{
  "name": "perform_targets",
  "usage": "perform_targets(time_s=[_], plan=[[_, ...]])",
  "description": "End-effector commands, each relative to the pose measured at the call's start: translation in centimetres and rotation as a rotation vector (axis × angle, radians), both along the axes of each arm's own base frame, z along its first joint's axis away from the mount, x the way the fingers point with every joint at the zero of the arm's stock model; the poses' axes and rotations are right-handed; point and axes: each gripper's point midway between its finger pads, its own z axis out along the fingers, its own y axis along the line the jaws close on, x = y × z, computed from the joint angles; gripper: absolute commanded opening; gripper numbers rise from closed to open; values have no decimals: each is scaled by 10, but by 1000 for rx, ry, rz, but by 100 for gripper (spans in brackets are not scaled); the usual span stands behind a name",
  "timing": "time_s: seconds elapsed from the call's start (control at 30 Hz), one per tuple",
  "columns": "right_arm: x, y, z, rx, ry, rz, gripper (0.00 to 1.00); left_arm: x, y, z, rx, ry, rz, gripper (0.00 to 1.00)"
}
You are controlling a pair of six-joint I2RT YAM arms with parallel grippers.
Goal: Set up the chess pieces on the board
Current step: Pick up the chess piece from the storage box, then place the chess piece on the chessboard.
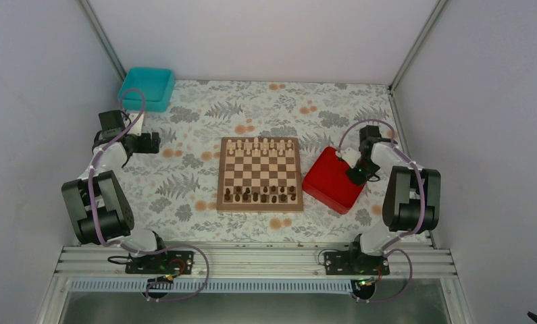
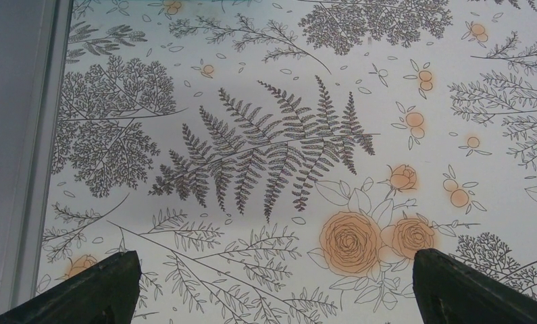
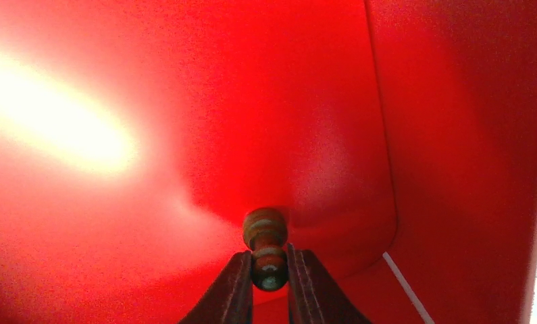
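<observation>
The board lies mid-table, with dark chess pieces along its two near rows and pale ones along the far rows. To its right my right gripper reaches down into a red tray. In the right wrist view the right gripper is shut on one small dark chess piece, pinched between both fingers just above the tray floor. My left gripper hovers far left of the board. In the left wrist view it is open, with only the tablecloth between its fingers.
A teal bin stands at the far left corner. The flowered tablecloth covers the table. Grey walls close in on the left, right and back. The tray's raised wall rises just right of the held piece.
</observation>
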Motion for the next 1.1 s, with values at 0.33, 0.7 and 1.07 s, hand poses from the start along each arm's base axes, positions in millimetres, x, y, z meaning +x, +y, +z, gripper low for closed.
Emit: perform_targets(time_s=[0.33, 0.7, 1.07], plan=[[12, 79, 93, 115, -109, 171, 6, -2, 0, 7, -8, -22, -8, 100], [-7, 259, 150, 278, -139, 582, 7, -2, 3, 9, 9, -28, 5, 100], [-29, 348, 98, 243, -8, 834, 8, -3, 7, 12, 27, -31, 21, 100]])
